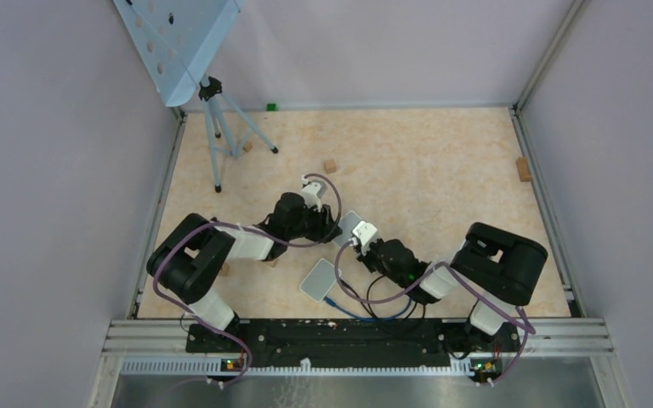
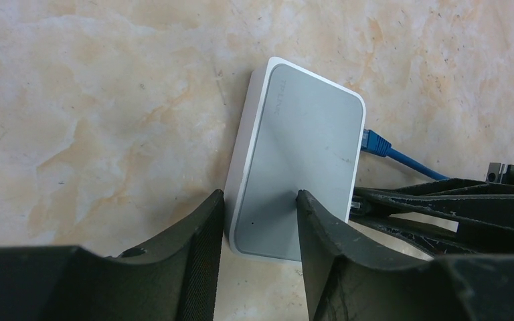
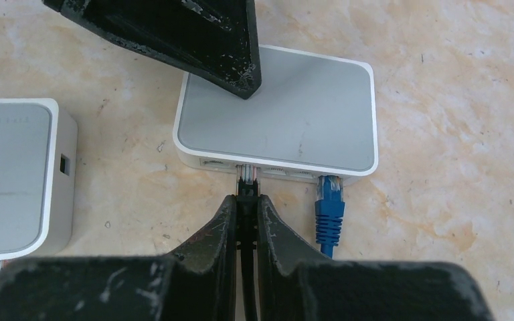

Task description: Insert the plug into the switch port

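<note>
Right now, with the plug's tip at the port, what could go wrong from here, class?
The plug sits only at the mouth of a port on the network switch; pushed off-line, it may jam. The left gripper rests one finger on top rather than clamping, so the network switch could slide back.

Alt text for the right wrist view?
The right fingers pinch a black-cabled plug with its tip at a front port of a grey-topped switch. A blue plug sits in another port; a left finger rests on the switch's top.
</note>
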